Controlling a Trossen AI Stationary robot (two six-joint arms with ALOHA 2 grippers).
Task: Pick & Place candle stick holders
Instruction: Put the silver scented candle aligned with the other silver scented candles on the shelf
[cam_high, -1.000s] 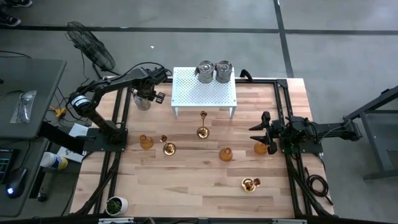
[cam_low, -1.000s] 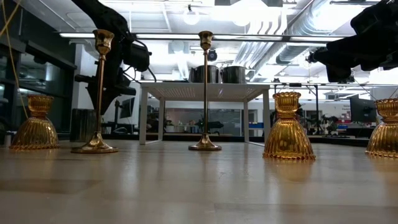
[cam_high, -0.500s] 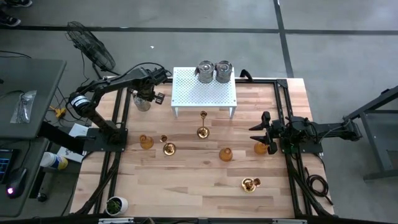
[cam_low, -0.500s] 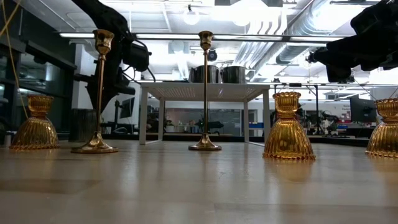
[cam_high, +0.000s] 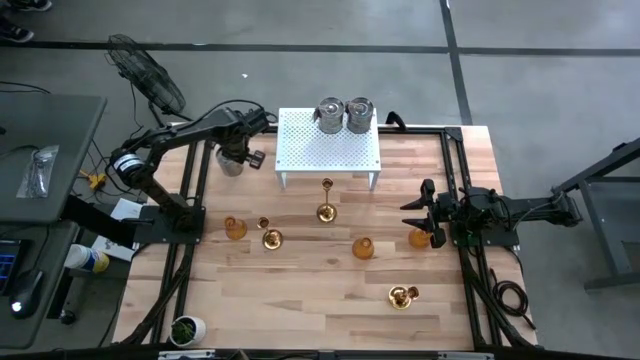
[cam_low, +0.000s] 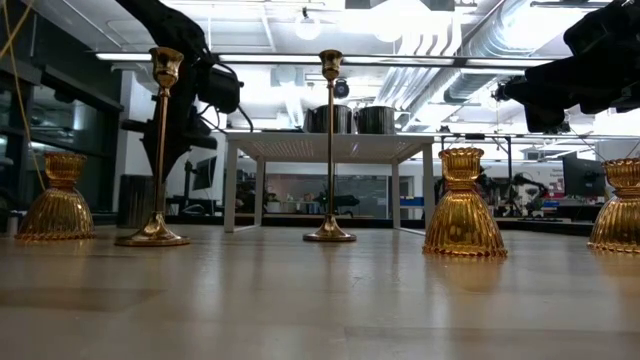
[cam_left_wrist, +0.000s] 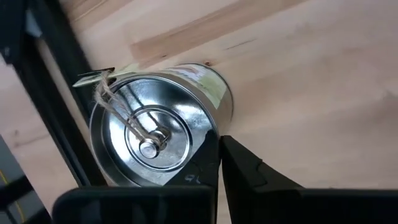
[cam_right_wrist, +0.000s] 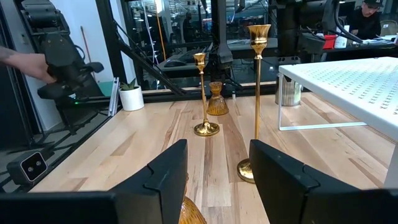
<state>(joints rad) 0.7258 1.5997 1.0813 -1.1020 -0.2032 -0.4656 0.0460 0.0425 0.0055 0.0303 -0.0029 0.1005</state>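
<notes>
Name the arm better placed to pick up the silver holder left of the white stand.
Left. Its pincer is right over the silver holder by the white stand, one finger against its rim. The right pincer sits across the table, open over an amber cup.

Left gripper (cam_left_wrist: 217, 180): both fingers show, shut together beside the silver holder's rim, so not gripping it. Right wrist view: amber holder (cam_right_wrist: 193, 214) cut off at the bottom edge between the right gripper's (cam_right_wrist: 214, 180) fingers. Low view: rightmost amber cup (cam_low: 620, 205) clipped by the edge.
</notes>
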